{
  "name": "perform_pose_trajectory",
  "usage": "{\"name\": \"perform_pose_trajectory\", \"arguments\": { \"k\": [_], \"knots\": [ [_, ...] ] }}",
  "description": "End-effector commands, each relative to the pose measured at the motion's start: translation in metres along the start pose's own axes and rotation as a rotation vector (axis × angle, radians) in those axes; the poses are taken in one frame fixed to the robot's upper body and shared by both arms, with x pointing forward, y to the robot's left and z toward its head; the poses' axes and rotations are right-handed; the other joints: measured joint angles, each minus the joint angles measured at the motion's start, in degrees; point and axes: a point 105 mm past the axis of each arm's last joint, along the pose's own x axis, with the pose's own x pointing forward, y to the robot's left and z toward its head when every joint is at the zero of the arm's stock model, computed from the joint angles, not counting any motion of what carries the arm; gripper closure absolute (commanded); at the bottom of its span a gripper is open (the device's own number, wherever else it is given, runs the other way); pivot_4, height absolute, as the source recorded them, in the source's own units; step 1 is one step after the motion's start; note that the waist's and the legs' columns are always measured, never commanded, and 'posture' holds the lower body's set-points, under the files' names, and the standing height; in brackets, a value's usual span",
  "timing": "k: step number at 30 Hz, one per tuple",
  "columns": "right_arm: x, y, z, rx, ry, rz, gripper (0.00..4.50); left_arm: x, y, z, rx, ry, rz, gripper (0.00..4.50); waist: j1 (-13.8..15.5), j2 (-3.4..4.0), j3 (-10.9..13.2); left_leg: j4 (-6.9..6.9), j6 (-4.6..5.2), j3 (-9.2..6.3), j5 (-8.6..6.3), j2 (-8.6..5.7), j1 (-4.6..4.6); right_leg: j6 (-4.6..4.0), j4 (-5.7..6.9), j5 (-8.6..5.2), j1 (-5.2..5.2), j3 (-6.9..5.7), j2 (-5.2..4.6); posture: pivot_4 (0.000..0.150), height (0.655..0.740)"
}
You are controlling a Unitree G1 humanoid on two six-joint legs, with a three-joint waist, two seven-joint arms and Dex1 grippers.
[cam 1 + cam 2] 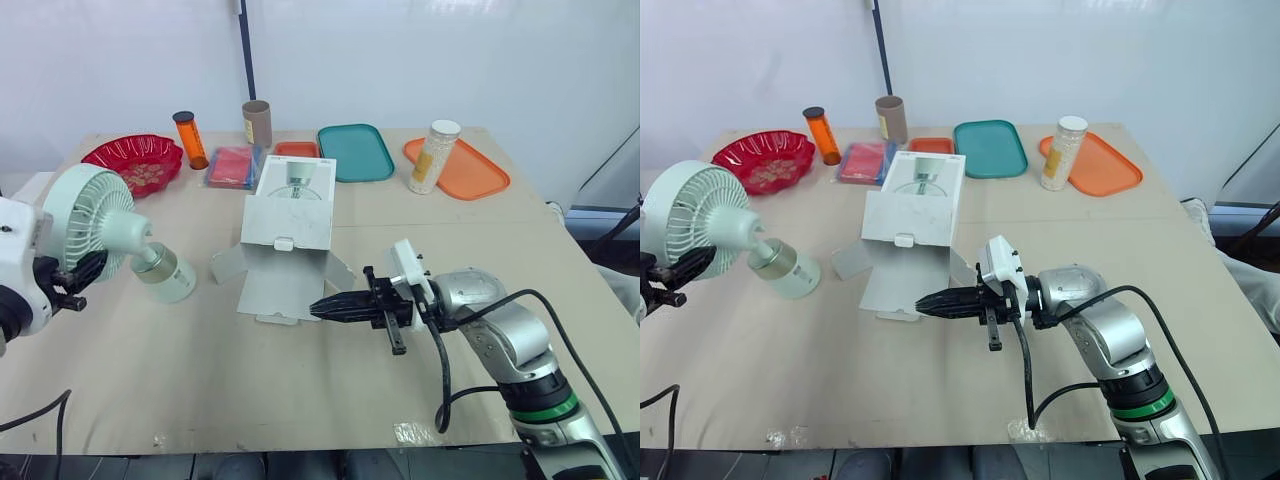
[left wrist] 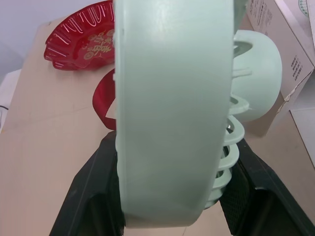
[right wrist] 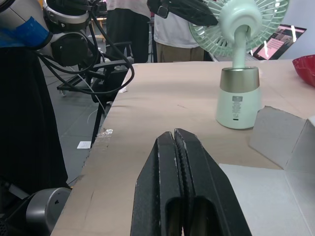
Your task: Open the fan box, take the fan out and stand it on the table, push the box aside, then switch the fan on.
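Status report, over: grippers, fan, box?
Left gripper shut on fan, its base on the table. Right gripper shut, empty, tips by the fan box. Box open, mid-table, not yet pushed aside.

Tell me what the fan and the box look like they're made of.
Fan: likely moulded plastic, matte mint green, with thin grille ribs and a metallic-looking band on its base. Box: thin white cardboard, judging by its creased, folded-out flaps.
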Motion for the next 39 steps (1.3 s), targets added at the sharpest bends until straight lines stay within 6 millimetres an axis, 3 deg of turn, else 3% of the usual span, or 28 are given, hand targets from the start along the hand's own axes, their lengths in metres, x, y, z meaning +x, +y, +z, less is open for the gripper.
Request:
{"name": "perform_pose_trajectory", "arguments": {
  "k": [1,19,21,22,26,39],
  "knots": [
    [0.0,0.001,0.009,-0.042,-0.027,0.003,4.5,-0.001,0.006,0.004,-0.001,-0.009,0.035,2.45,0.0,-0.06,0.0,0.0,0.0,0.0,0.0,0.0,0.0,0.0,0.0,0.0,-0.01,0.0,0.0,0.15,0.74],
    [0.002,0.002,0.008,-0.041,-0.026,-0.002,4.5,0.005,0.007,0.013,-0.003,-0.026,0.033,2.45,-0.1,-0.24,0.1,-0.01,-0.04,0.0,-0.01,0.01,-0.07,0.0,-0.01,0.0,-0.08,0.0,0.0,0.15,0.74],
    [0.002,0.002,0.009,-0.042,-0.027,-0.003,4.5,0.005,0.007,0.013,-0.005,-0.027,0.033,1.59,-0.1,-0.24,0.1,-0.01,-0.04,0.0,-0.01,0.01,-0.07,0.0,-0.01,0.0,-0.08,0.0,0.0,0.15,0.74],
    [0.002,0.002,0.009,-0.042,-0.027,-0.003,4.5,0.005,0.007,0.013,-0.004,-0.027,0.033,1.5,-0.1,-0.24,0.1,-0.01,-0.04,0.0,-0.01,0.01,-0.07,0.0,-0.01,0.0,-0.08,0.0,0.0,0.15,0.74],
    [0.002,0.002,0.009,-0.043,-0.027,-0.005,4.5,0.005,0.006,0.015,0.001,-0.03,0.032,0.12,-0.2,-0.31,0.2,-0.01,-0.06,0.0,-0.02,0.02,-0.09,0.0,-0.01,0.0,-0.11,0.0,0.02,0.15,0.74],
    [0.002,0.002,0.009,-0.044,-0.026,-0.005,4.5,0.006,0.005,0.014,-0.007,-0.032,0.032,0.12,-0.2,-0.32,0.2,0.0,-0.1,0.0,-0.01,0.03,-0.34,-0.03,0.0,0.01,-0.36,0.0,0.02,0.15,0.74]
  ]
}}
